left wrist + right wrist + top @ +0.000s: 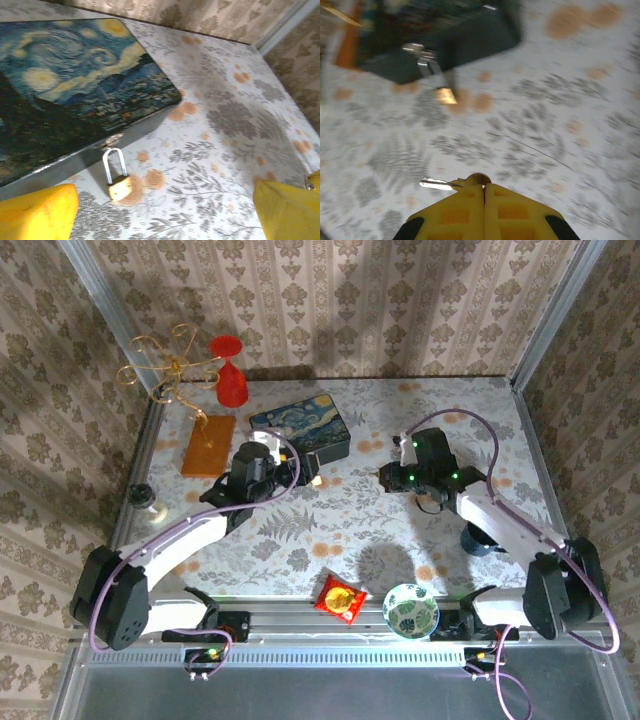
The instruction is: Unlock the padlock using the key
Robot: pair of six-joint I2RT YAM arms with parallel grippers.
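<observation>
Padlock point(119, 186) lies before the spread left hand point(162, 214), apart from the right hand point(483, 192) pinching the key point(440, 184).

Floral table point(330, 530) here. Box point(300, 430) and board point(208, 448) sit toward the back with a red goblet point(230, 380), padlock point(120, 187) just beside the box. Packet point(341, 599) and bowl point(411, 610) at the near edge.

On the one table point(350, 530) I count one padlock point(119, 186), one key point(442, 184), one painted box point(300, 428), one red goblet point(229, 370), one gold wire stand point(170, 365), one snack packet point(341, 598) and one bowl point(410, 610). Two pincers: left pincer point(165, 215), right pincer point(484, 192).
</observation>
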